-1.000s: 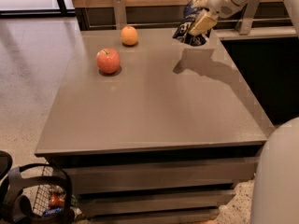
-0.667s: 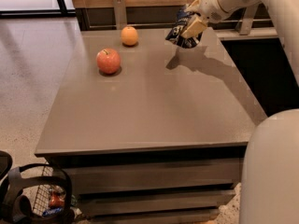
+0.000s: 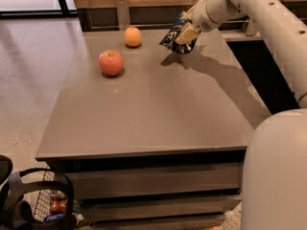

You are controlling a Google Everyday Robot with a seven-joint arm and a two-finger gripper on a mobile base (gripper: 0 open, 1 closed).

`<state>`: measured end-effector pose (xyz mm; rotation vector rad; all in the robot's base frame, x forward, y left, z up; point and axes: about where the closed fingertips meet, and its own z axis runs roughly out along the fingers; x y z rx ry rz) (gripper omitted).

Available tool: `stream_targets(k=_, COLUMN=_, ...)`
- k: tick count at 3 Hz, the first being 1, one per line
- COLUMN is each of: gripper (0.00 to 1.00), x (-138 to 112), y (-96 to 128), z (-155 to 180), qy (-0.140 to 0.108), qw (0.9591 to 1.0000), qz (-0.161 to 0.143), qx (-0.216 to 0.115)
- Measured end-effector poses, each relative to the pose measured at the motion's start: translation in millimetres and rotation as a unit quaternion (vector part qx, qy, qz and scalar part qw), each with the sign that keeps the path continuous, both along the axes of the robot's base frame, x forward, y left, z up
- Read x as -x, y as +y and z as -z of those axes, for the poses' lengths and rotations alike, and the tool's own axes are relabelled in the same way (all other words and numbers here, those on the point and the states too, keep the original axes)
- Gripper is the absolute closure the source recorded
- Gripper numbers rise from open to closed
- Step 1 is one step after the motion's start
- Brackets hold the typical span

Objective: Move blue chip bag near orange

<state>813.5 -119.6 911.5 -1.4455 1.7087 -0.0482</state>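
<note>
Camera view: gripper (image 3: 184,34) over the far side of the table (image 3: 158,109), clenched on the blue chip bag (image 3: 169,38), holding the side away from the fruit. The bag hangs crumpled, clear of the surface; its shadow lies on the tabletop just below, apart from it. The orange (image 3: 133,36) sits near the back edge, beside the bag with a gap, not touching. The red apple (image 3: 111,62) is nearer the camera and further off, the bigger of the 2 fruits.

Judgement: carry step, well along. To finish well:
- Travel along the back edge toward the orange.
- Ride high enough that the hanging foil cannot brush the orange and roll it.
- Lower beside the orange.
- Let go only once the bag rests on the table.
- Stop short of the apple.
</note>
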Motion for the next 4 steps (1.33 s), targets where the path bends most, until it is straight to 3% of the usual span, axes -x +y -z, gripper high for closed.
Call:
stream_targets(k=2, gripper=1.0, x=-13, y=-2, z=14, qy=0.005, qw=0.9995, qz=0.031, qx=-0.008)
stream_targets(k=4, gripper=1.0, x=-21, y=8, z=7, qy=-0.009, qw=0.9994, qz=0.028, qx=-0.018)
